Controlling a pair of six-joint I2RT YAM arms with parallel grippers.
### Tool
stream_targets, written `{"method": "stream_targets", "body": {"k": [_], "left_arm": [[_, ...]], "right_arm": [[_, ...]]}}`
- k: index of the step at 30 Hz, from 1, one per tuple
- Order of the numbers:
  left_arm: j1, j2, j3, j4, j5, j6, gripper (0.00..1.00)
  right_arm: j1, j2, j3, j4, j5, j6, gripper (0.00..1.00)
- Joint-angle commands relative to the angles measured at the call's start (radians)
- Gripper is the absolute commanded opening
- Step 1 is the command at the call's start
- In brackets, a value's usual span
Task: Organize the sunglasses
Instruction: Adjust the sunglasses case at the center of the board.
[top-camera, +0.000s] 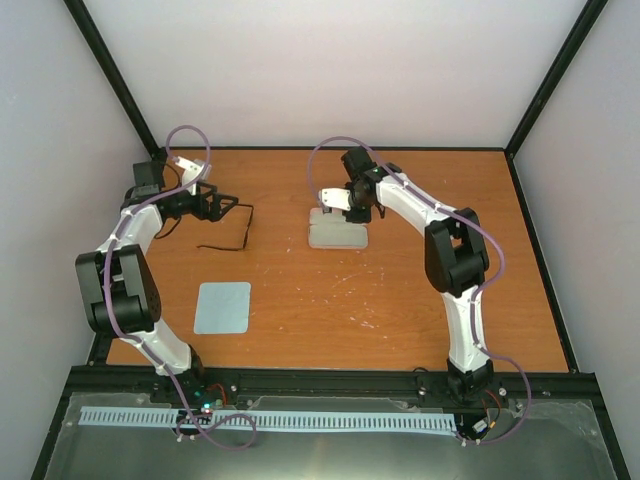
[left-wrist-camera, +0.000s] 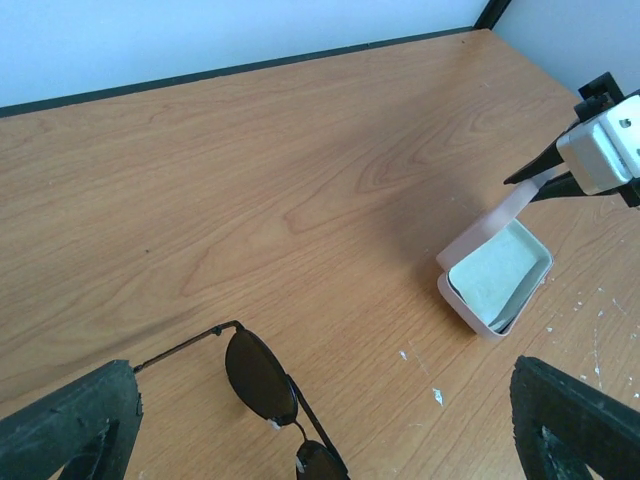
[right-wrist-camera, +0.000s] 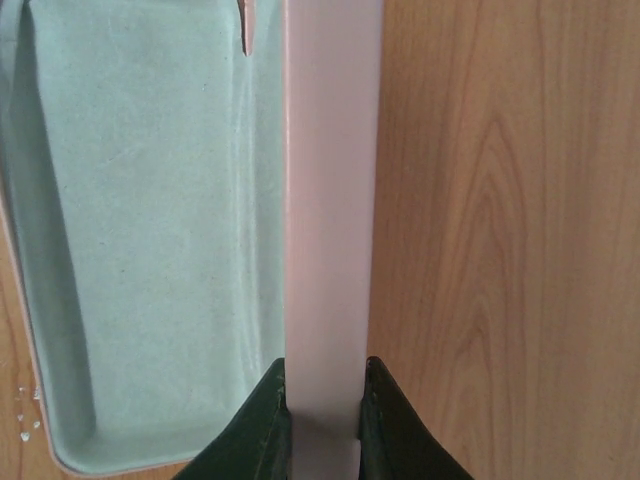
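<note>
The sunglasses (top-camera: 238, 222) lie on the wooden table at the back left, arms unfolded. In the left wrist view two dark lenses (left-wrist-camera: 258, 374) and the thin black frame show at the bottom. My left gripper (top-camera: 213, 204) is open, its fingers spread wide on either side of the sunglasses (left-wrist-camera: 325, 410), not touching them. The pink case (top-camera: 338, 236) stands open in the middle, with a pale lining (right-wrist-camera: 150, 250). My right gripper (top-camera: 352, 206) is shut on the raised lid (right-wrist-camera: 330, 220) and holds it upright, pinched between both fingers (right-wrist-camera: 325, 372). The case also shows in the left wrist view (left-wrist-camera: 497, 275).
A pale blue-grey square cloth (top-camera: 222, 307) lies flat at the front left. Black frame posts and white walls bound the table (top-camera: 420, 310). Small white flecks mark the wood near the case.
</note>
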Motion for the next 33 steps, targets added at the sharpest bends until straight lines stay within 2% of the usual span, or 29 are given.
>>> {"method": "stream_targets", "body": {"k": [1,13,17,33], "left_arm": [[0.006,0.014,0.033,-0.021,0.021,0.032,0.99],[0.006,-0.007,-0.007,0.005,0.031,-0.001,1.0],[0.006,-0.031,-0.022,0.011,0.028,-0.002,0.99],[0.007,-0.142,-0.082,0.022,-0.024,0.006,0.99]], "right_arm": [[-0.002,0.04,0.051,-0.075,-0.072,-0.009,0.05],[0.071,0.026,-0.028,-0.02,-0.022,0.023,0.16],[0.073,0.018,-0.031,-0.006,-0.009,0.055,0.29],[0.079,-0.155,-0.148,0.193,0.047,0.138,0.44]]}}
